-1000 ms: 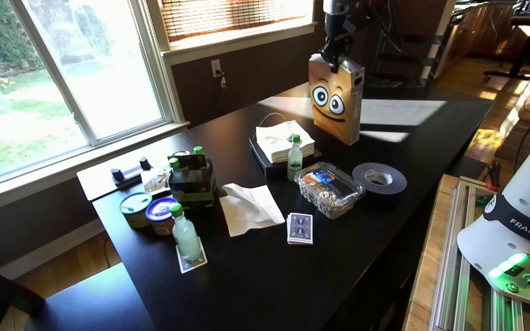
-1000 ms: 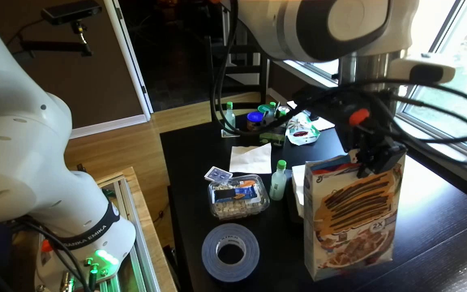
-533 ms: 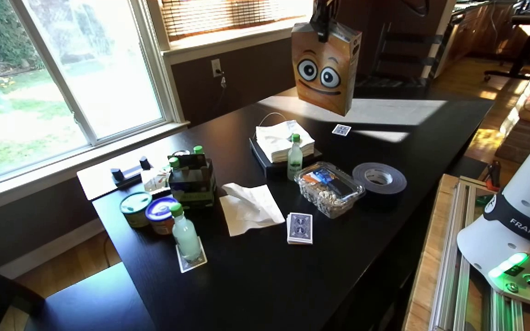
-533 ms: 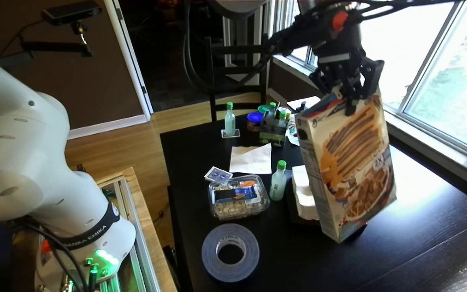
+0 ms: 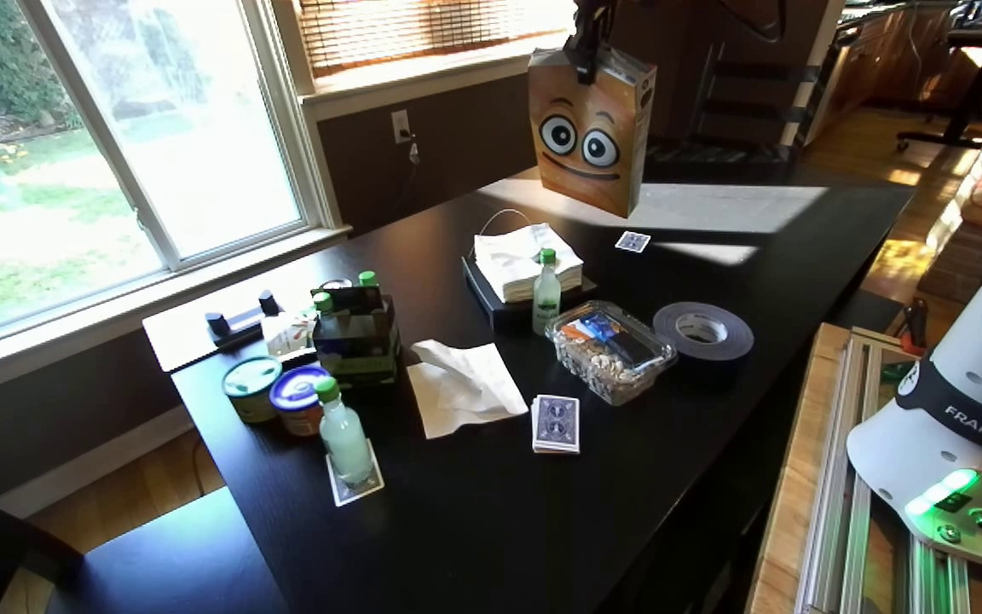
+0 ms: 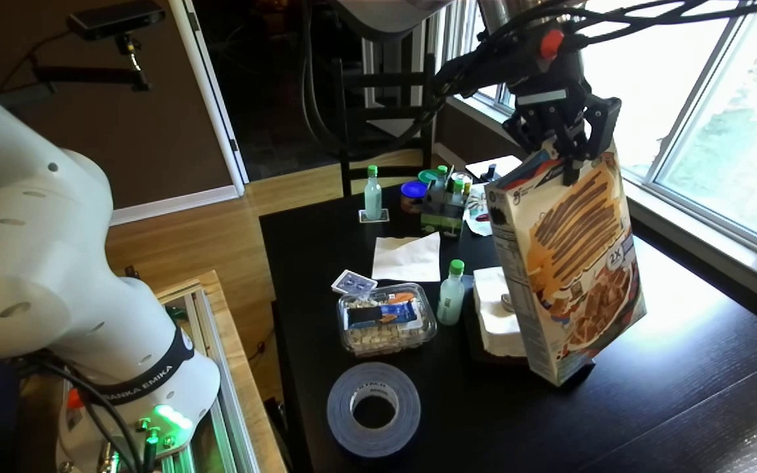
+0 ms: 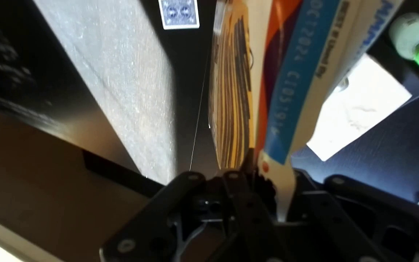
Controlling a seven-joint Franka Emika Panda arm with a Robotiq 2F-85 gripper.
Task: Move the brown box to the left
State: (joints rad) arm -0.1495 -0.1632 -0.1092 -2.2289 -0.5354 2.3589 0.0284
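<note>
Orange-brown and cartoon-eyed, the cereal box (image 5: 586, 128) hangs from your fingers (image 5: 585, 72) in an exterior view, over the far part of the worktop (image 5: 542, 512). You have it clamped by the top edge, one finger against the cartoon face above its eyes. It is beyond the napkin stack (image 5: 527, 260) on its black tray (image 5: 499, 315), near a face-down playing card (image 5: 632, 242). A green-capped bottle (image 5: 546, 298) stands upright by the tray, a clear plastic container (image 5: 615, 354) just beside it.

In an exterior view with the duct-tape roll (image 6: 342, 410) in the foreground, you see the panel with the bowl picture. The cereal box hangs tilted, its lower end farther right than its top, partly hiding the napkin stack. One finger presses on this panel near its upper edge.

In the wrist view you look down onto the cereal box's top, where "Best if Used By" is printed beside a blue strip. The cardboard narrows to a pinched end between your fingers, which are parted only by what they grip. The playing card lies to the left of the cereal box, the napkin stack and green-capped bottle to its right.
</note>
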